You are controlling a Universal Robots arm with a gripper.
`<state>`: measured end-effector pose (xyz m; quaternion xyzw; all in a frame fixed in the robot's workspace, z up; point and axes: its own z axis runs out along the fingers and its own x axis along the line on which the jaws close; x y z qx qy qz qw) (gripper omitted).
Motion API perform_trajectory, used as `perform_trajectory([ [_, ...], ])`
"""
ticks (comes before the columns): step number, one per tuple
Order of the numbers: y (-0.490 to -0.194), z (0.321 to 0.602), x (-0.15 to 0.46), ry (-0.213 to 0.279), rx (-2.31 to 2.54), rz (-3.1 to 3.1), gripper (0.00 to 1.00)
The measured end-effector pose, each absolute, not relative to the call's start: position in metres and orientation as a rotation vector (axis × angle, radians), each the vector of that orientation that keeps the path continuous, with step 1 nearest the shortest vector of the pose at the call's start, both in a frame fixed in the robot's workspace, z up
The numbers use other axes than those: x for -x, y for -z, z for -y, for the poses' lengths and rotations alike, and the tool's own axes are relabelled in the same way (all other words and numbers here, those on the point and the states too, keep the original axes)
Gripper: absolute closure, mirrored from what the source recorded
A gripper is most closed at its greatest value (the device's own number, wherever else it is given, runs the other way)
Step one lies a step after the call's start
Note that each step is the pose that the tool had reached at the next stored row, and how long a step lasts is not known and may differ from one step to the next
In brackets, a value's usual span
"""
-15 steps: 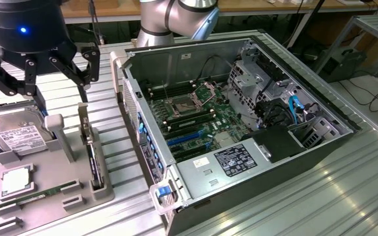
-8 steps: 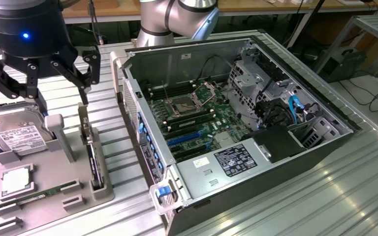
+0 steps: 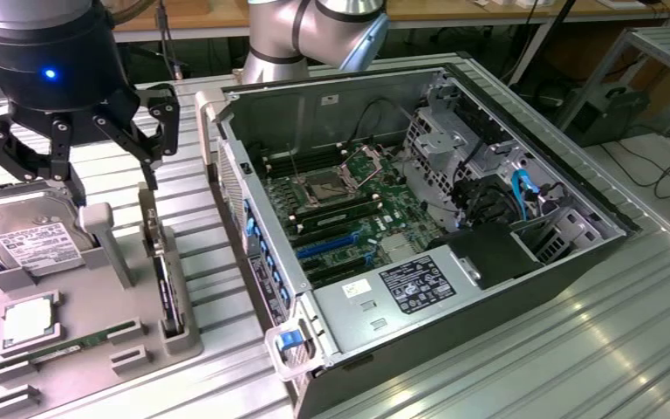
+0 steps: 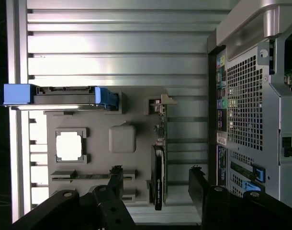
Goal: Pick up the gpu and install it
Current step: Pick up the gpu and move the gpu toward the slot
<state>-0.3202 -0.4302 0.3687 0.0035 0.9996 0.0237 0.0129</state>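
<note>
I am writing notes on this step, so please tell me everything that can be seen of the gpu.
The gpu is a thin dark card standing on its long edge in a slot of the gray holder tray, beside the open computer case. It is seen edge-on, so its faces are hidden. A pale metal bracket strip forms one end. Only the tray touches it. The open claw hovers above it without contact.

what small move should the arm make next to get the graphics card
Probably a straight descent, so the fingers come down on either side of the card. The gripper is open and hangs above the grey tray. In the wrist view the graphics card stands on edge in its slot, untouched and centred between the two fingers.
</note>
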Motion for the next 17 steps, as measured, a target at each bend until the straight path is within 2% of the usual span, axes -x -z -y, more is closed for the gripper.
perform_trajectory([
  [17,-0.3588,0.4312,0.3203,-0.074,-0.011,-3.115,0.34],
])
